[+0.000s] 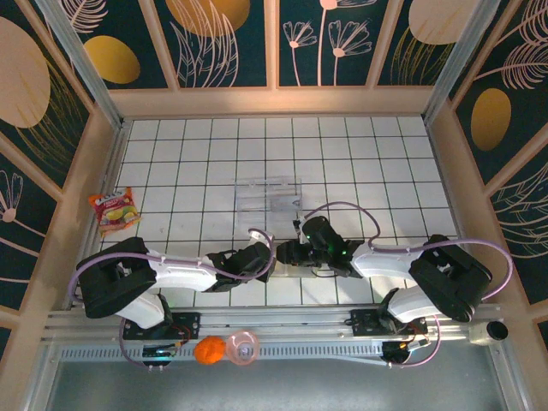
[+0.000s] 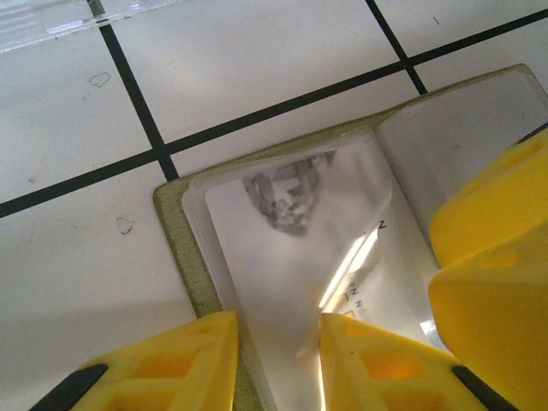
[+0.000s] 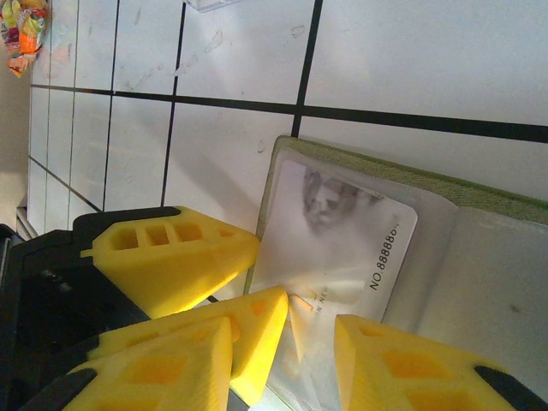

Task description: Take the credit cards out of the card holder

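Left wrist view showing left gripper (image 2: 278, 342) standing parted astride card holder (image 2: 181, 253), credit card (image 2: 291, 257) sitting inside its clear pocket, right wrist view showing right gripper (image 3: 295, 360) parted likewise, card's printed number reading clearly, top view adding clear tray (image 1: 268, 195) lying beyond.

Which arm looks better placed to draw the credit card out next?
Probably the right: the right pincer brackets the end of the credit card, while the left pincer straddles the olive edge of the card holder, fit to steady it.
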Tool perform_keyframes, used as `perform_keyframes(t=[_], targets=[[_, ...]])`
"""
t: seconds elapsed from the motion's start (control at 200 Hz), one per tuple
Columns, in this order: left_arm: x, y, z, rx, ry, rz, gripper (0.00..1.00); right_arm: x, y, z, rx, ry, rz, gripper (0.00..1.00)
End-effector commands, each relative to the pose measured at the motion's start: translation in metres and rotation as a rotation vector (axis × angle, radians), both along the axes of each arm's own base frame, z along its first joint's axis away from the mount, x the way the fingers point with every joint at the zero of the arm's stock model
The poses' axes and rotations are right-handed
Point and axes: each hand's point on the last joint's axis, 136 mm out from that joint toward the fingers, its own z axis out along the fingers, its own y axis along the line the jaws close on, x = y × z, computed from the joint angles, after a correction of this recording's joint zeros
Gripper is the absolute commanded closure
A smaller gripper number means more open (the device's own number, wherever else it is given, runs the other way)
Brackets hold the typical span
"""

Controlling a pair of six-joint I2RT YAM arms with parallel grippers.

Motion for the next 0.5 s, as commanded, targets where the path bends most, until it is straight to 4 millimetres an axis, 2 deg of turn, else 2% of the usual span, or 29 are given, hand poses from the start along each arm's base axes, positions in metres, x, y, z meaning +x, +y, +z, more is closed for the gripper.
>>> perform_keyframes(t=[0.0,0.14,0.29,0.365,0.495], targets=[[-0.011,0.003,-0.009,0.012,0.047,-0.021,0.68,-0.028,0.002,-0.011,-0.014,0.068,0.093,0.62],[-0.011,0.004,-0.010,0.013,0.049,-0.018,0.68,-0.027,0.000,-0.003,-0.003,0.044,0.083,0.61],[-0.011,0.003,-0.010,0.009,0.049,-0.018,0.68,-0.014,-0.008,0.021,0.051,-0.017,0.014,0.61],[-0.011,0.003,-0.009,0.008,0.048,-0.016,0.68,-0.010,-0.010,0.032,0.095,-0.019,-0.003,0.57],[-0.011,0.004,-0.007,0.003,0.044,-0.011,0.68,-0.013,-0.005,0.031,0.125,0.047,0.011,0.56]])
